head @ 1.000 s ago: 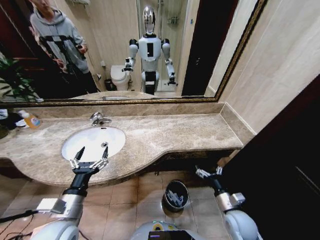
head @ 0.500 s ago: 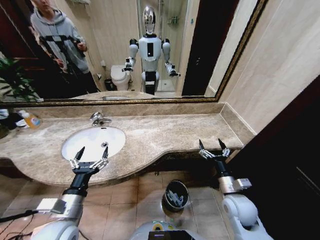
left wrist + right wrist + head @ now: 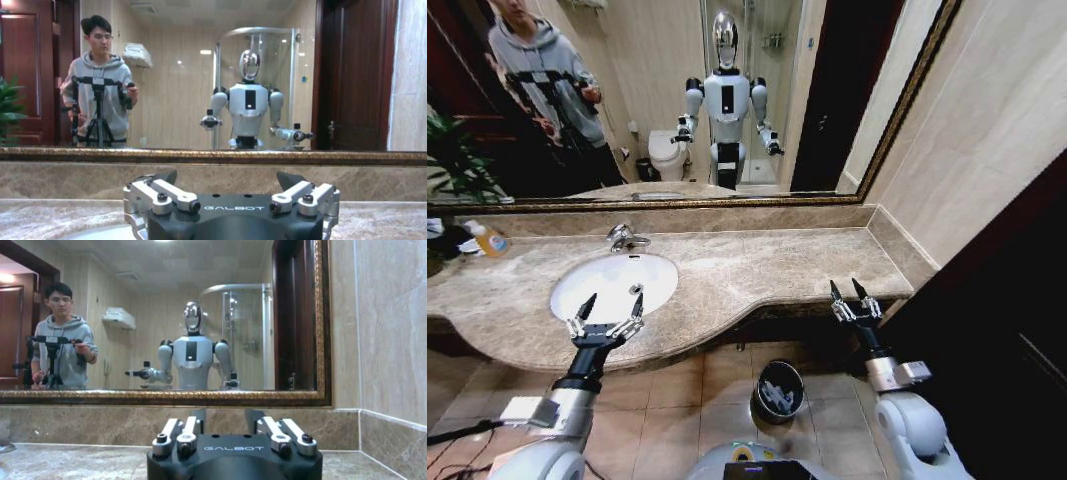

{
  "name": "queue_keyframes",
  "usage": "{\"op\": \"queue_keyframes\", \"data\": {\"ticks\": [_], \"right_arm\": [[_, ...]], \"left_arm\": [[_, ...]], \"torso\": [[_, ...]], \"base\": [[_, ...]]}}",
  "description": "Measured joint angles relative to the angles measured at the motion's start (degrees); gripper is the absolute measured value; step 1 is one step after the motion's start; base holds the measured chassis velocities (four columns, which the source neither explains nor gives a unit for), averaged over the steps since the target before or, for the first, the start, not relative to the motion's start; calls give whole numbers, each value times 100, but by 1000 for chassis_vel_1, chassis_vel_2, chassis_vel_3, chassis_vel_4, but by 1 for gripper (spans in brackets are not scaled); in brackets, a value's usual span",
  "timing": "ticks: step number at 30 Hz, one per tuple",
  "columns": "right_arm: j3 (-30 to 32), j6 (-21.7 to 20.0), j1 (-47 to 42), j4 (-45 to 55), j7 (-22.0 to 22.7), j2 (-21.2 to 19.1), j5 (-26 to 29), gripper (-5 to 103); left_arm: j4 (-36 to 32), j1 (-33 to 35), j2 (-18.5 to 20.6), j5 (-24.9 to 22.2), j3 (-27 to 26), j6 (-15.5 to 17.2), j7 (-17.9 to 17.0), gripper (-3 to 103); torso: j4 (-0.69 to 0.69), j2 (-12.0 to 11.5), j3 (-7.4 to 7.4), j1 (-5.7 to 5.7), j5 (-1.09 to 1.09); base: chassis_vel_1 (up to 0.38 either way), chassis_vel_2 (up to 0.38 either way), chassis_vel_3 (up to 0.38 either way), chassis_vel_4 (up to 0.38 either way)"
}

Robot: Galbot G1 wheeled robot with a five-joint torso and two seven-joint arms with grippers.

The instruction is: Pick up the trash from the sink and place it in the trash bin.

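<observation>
Beige marble countertop point(image 3: 767, 265) holds white sink point(image 3: 612, 283) beneath gilt-framed mirror point(image 3: 677, 100).

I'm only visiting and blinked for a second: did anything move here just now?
The right tool rose from low beside the trash bin to the counter's right edge, empty, its fingers closing somewhat. The left tool stayed open over the sink; the bin kept its place.

Right gripper point(image 3: 852, 292) now up from beside the trash bin point(image 3: 779, 391) to countertop-edge height, fingers seemingly narrower.
</observation>
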Motion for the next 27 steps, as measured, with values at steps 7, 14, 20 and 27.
{"op": "queue_keyframes", "data": {"ticks": [7, 14, 20, 27], "right_arm": [[-1, -4, 3, 1, 18, -9, 11, 24], [-6, -4, -11, 51, 30, -9, 13, 51], [-19, -4, -15, 84, 42, -1, 20, 73], [-2, 5, -14, 127, 49, -5, 39, 98]], "left_arm": [[0, 0, 0, 0, 0, 0, 0, 100], [0, 0, 0, 0, 0, 0, 0, 100], [0, 0, 0, 0, 0, 0, 0, 100], [0, 0, 0, 0, 0, 0, 0, 100]], "torso": [[0, 0, 0, 0, 0], [0, 0, 0, 0, 0], [0, 0, 0, 0, 0], [0, 0, 0, 0, 0]], "base": [[0, 0, 0, 0], [0, 0, 0, 0], [0, 0, 0, 0], [0, 0, 0, 0]]}}
